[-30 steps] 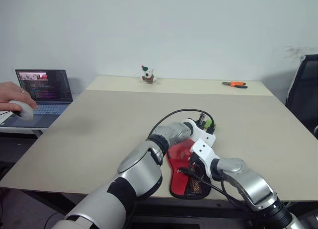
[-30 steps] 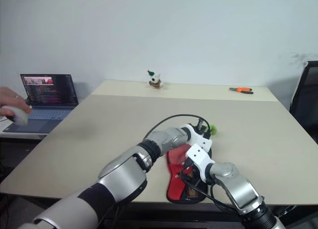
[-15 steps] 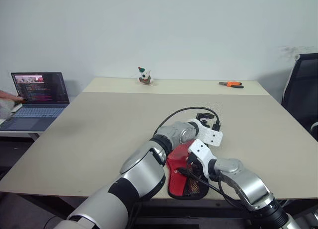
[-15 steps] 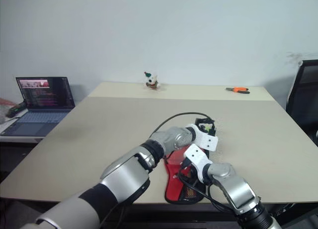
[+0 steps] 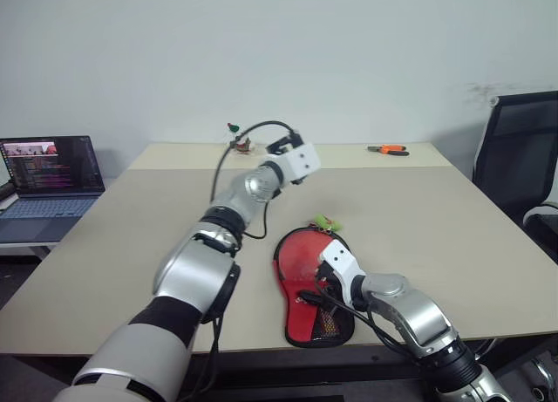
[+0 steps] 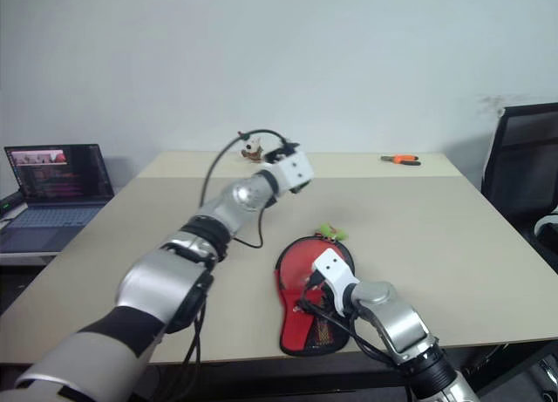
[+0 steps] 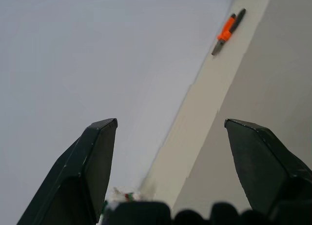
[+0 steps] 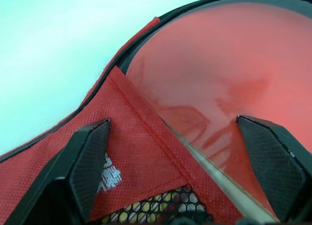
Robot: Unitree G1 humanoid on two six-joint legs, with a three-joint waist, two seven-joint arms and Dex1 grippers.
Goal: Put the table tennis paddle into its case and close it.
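The case lies on the surface with the paddle inside, long axis 12 to 6. The right hand, released, rests right over it and is nearer; the left hand, released, hangs toward 11.

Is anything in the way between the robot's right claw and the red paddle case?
Nothing visible. The open right gripper hangs right over the case, its fingers either side of the clear red window and the fabric flap.
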